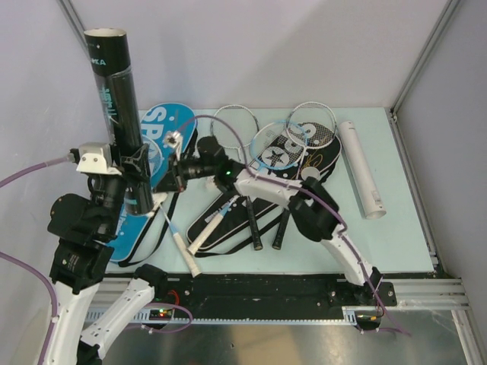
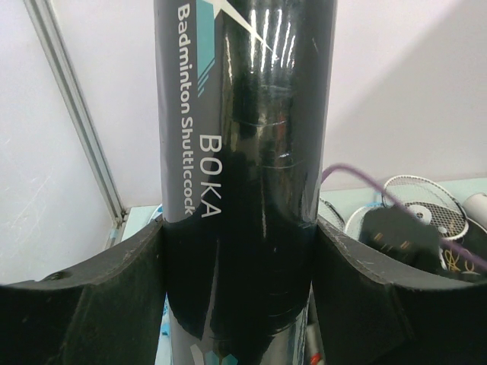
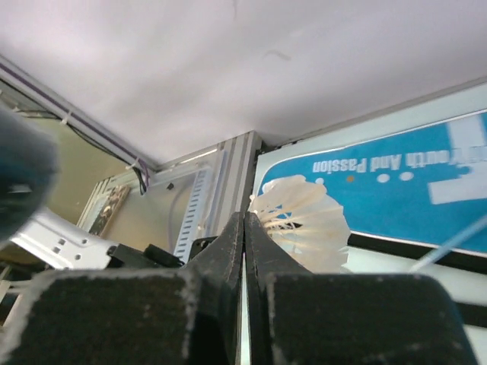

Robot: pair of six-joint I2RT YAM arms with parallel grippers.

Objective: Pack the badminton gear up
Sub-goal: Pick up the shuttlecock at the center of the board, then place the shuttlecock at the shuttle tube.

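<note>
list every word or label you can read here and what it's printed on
"BOKA": black shuttle tube, held in the left fingers.
"Badminton Shuttlecock": same tube, running lengthwise.
"SP": blue racket bag, the rest hidden.
"And Passion": same bag, upside down in the right wrist view; the word before it is cut off.
Unreadable: white print on the black racket bag, too broken up.
No text visible: shuttlecock, white tube.

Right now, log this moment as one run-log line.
left gripper: clamps black tube, open end up | right gripper: shut on shuttlecock | rackets, white tube: unpacked
</note>
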